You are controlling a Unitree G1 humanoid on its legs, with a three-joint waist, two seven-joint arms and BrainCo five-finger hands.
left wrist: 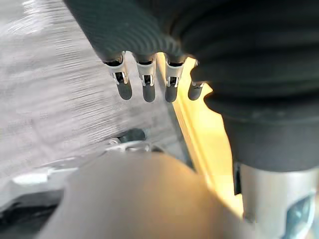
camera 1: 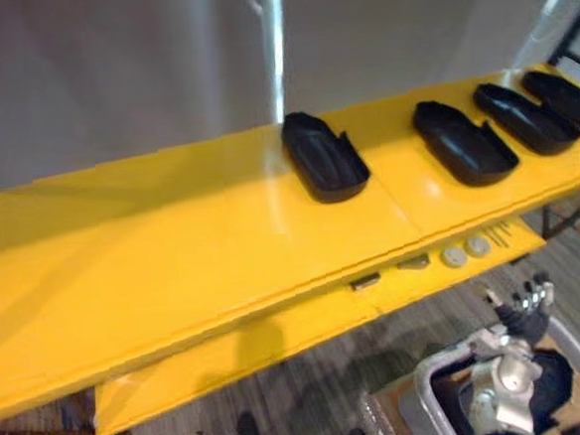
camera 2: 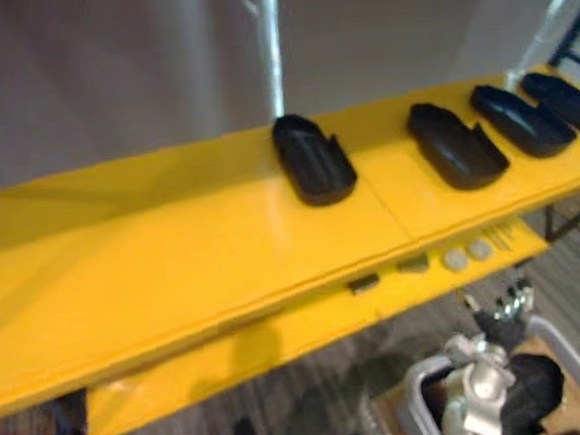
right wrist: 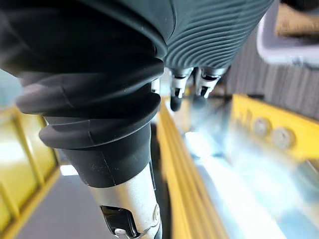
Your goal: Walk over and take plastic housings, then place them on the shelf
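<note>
Perhaps four housings (camera 1: 324, 157) on yellow shelf (camera 1: 172, 236)

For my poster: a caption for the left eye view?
Four black plastic housings lie along a yellow shelf, right robot hand below.

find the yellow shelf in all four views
Left eye view: yellow shelf crosses diagonally.
Right eye view: shelf likewise.
Left wrist view: shelf, narrow slanting strip.
Right wrist view: shelf edge running away.
Landmark: grey discs on lower ledge, eye and right wrist views.
</note>
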